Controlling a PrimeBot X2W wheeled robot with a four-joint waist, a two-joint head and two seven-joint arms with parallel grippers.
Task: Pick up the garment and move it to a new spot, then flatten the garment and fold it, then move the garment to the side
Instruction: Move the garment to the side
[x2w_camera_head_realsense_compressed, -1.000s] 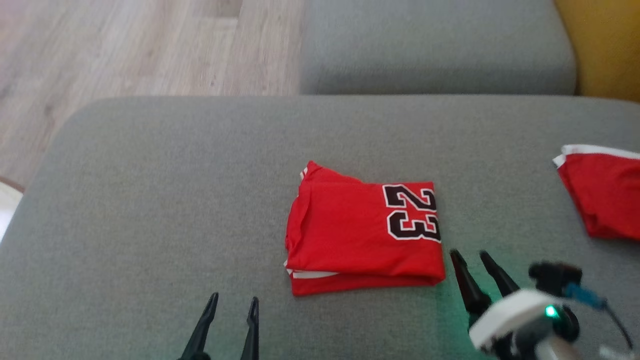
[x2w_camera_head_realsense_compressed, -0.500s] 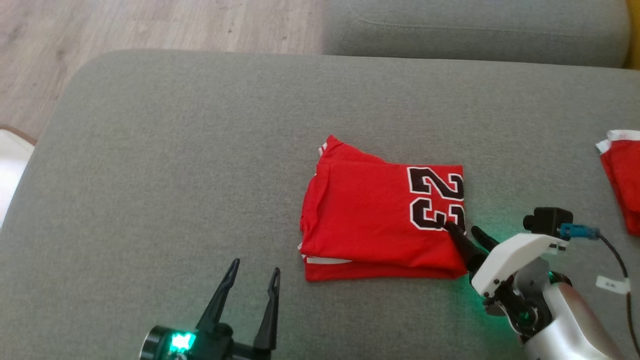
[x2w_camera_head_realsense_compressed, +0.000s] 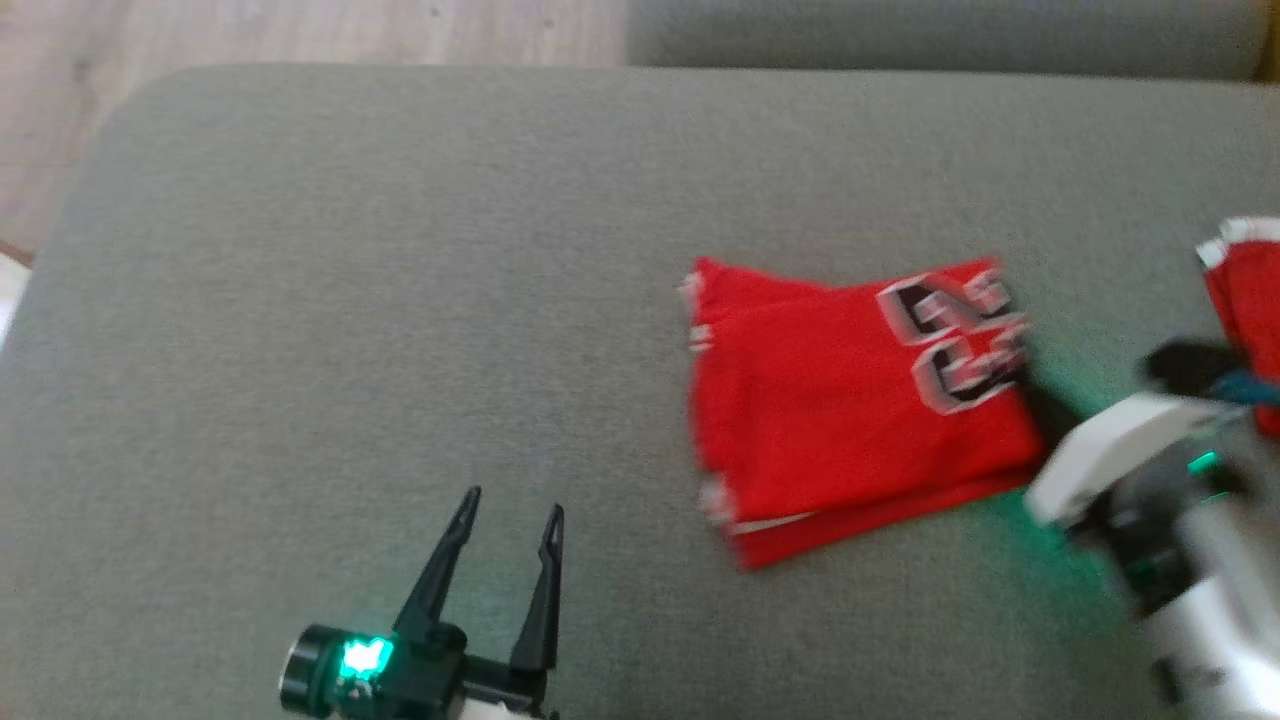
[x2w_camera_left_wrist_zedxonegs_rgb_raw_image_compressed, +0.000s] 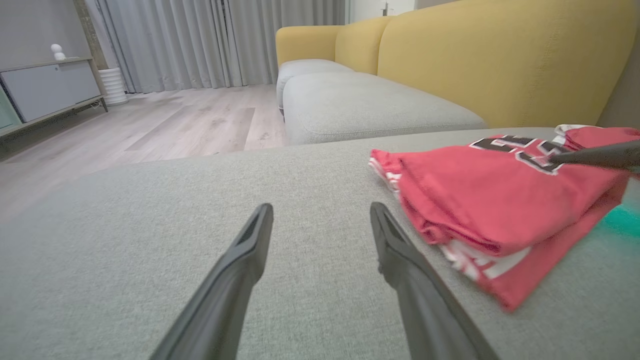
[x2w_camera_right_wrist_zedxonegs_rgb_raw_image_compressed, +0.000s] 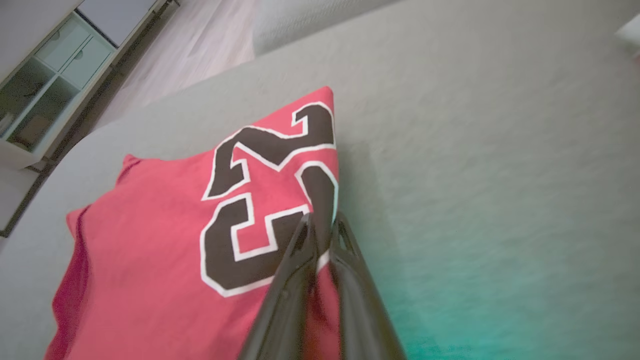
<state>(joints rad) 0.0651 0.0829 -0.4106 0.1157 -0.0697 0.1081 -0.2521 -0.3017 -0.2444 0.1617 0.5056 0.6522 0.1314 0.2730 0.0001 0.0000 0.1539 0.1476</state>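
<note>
The red garment has slid to the right and turned a bit since half a second ago. The right end effector is pinching its edge, right by the big black 23. The garment is folded into a flat pile on the grey sofa seat, with white stripes peeking out. The left end effector is spread wide and holds nothing.

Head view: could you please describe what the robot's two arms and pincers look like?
Each pincer has two long, dark, tapered fingers. The left pincer sits on a black round wrist with a green light. The right pincer joins a white housing on a silver forearm, bearing a black block and blue connector.
</note>
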